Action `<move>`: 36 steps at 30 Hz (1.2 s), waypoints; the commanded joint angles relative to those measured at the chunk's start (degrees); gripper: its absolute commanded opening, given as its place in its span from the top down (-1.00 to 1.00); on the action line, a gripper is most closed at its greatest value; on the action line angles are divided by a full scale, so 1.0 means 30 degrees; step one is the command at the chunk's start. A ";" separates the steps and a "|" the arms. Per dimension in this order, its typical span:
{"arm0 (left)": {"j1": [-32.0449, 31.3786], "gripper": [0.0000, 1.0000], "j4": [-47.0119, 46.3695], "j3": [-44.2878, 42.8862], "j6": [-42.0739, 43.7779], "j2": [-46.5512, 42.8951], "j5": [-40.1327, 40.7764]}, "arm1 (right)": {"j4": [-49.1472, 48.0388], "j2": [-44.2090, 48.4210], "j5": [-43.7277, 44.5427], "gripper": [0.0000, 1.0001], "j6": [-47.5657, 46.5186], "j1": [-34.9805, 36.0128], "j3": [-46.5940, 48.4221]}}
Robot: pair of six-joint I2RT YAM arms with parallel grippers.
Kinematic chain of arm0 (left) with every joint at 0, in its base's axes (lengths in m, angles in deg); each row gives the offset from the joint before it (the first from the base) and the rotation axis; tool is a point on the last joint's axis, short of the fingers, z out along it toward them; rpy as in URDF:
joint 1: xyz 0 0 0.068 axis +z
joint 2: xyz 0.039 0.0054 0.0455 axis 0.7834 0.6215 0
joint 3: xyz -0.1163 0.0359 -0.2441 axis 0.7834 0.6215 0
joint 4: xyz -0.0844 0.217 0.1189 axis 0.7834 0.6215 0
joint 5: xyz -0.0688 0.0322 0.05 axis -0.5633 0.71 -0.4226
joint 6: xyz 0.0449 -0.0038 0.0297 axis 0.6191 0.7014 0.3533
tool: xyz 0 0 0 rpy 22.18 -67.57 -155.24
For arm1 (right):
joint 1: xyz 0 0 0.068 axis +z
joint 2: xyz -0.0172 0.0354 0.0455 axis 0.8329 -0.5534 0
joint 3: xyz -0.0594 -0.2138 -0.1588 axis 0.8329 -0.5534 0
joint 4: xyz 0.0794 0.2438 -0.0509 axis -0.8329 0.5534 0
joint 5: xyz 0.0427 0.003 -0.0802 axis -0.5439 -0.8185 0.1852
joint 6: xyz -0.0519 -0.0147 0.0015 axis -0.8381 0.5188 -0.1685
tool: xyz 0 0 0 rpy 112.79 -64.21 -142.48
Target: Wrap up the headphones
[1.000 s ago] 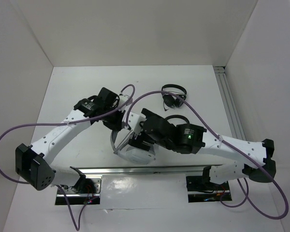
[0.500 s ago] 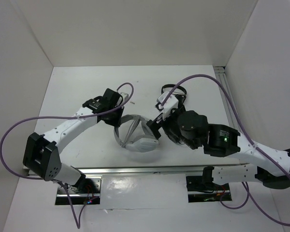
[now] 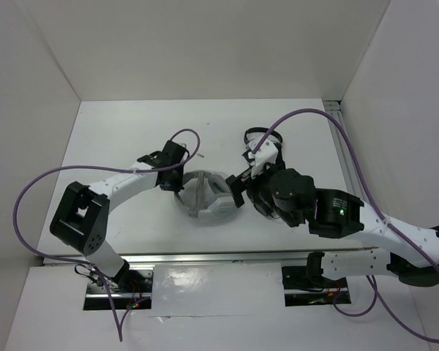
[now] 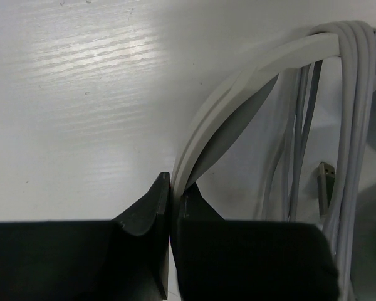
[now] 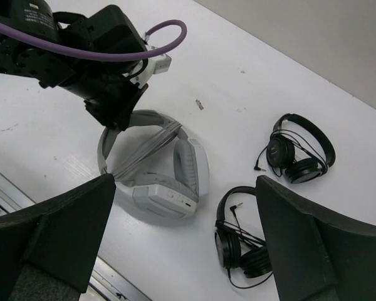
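Note:
The light grey headphones lie in the middle of the table, earcups folded together, with the thin grey cable looped several times across the headband. Its plug hangs loose beside the loops. My left gripper is shut on the thin edge of the headband at the headphones' left side. In the right wrist view the headphones sit below my right gripper, which hovers wide open and holds nothing. In the top view that right gripper is just right of the headphones.
Two small black headphones lie right of the grey pair; in the top view one black pair shows behind the right arm. A metal rail runs along the right edge, another rail along the front.
The right arm drew back to the right, off the headphones, jaws staying open. The left gripper, still shut on the headband, shifted the headphones slightly away from the front rail.

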 commanded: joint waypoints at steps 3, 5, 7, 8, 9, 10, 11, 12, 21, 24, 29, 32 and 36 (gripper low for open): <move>0.0102 1.00 -0.2495 0.0305 -0.1251 0.0267 -0.0596 | -0.0229 0.0481 0.0492 -1.00 0.0373 0.0089 -0.0018; 0.0102 1.00 -0.2729 0.0483 -0.1485 0.0267 -0.0596 | -0.0229 0.0481 0.0492 -1.00 0.0373 0.0089 -0.0018; 0.0102 1.00 -0.2732 0.0483 -0.1659 0.0442 -0.0596 | -0.0229 0.0481 0.0492 -1.00 0.0373 0.0089 -0.0018; 0.0102 1.00 -0.2732 0.0483 -0.1661 0.0443 -0.0596 | -0.0229 0.0481 0.0492 -1.00 0.0373 0.0089 -0.0018; 0.0102 1.00 -0.2732 0.0483 -0.1661 0.0443 -0.0596 | -0.0229 0.0481 0.0492 -1.00 0.0373 0.0089 -0.0192; 0.0276 1.00 -0.2906 0.0657 -0.1893 0.0443 -0.0596 | -0.0229 0.0481 0.0492 -1.00 0.0373 0.0089 -0.0194; 0.0278 1.00 -0.2907 0.0659 -0.1895 0.0443 -0.0596 | -0.0229 0.0481 0.0492 -1.00 0.0373 0.0089 -0.0194; 0.0481 1.00 -0.3082 0.0659 -0.1895 0.0443 -0.0596 | -0.0055 0.0481 0.0492 -1.00 0.0373 0.0089 -0.0194; 0.1975 1.00 -0.2822 -0.2528 -0.2247 0.3421 -0.0391 | 0.0150 0.0481 0.0287 -1.00 0.0549 0.0089 -0.0018; 0.2153 1.00 -0.2382 -0.4990 -0.2247 0.4892 -0.0391 | 0.0618 0.0276 0.0111 -1.00 0.0930 0.0089 0.0187; 0.2532 1.00 -0.0801 -0.9530 -0.2716 0.8377 0.0371 | 0.0418 0.0481 -0.0471 -1.00 0.1340 0.0089 -0.0221; 0.2534 1.00 0.0283 -1.1817 -0.2716 1.0283 0.0896 | 0.0416 0.0481 -0.1059 -1.00 0.1545 0.0089 -0.0633; 0.2886 1.00 0.0667 -1.2961 -0.3271 1.1572 0.1279 | 0.0416 0.0276 -0.1061 -1.00 0.1721 0.0089 -0.1041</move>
